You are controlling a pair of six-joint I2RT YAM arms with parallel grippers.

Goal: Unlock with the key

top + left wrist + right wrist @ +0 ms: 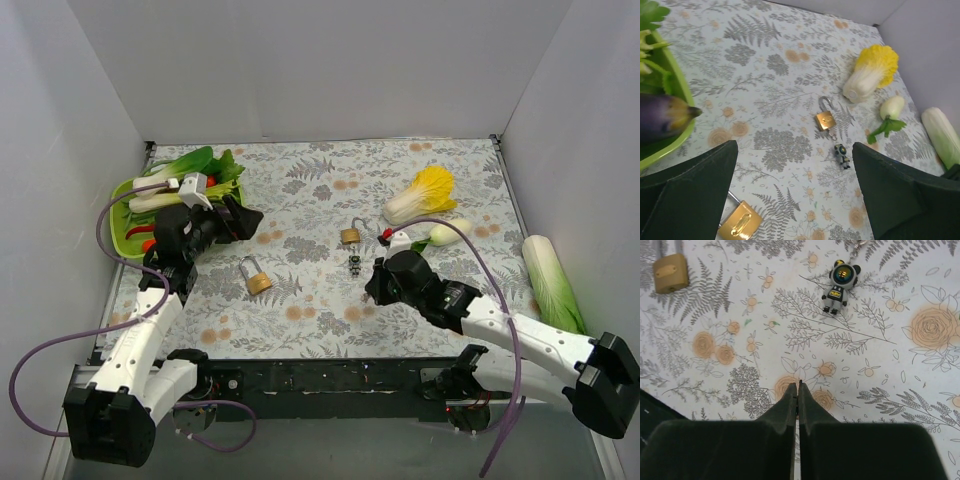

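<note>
A lab test cell: plain white panel walls box in a flower-printed tablecloth, black mounting rail at the frame's bottom.

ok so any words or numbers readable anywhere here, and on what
None reads clearly.
On the toy figure charm: yellow lettering on its chest, too small to read.
On the left brass padlock: an oval stamp on its face, too blurred to read.

L gripper hangs well left of the far padlock, fingers spread wide, wrist tipped fwd and down. R gripper sits near it, just on the near-right side, fingers pressed tight together, arm reaching in low.
</note>
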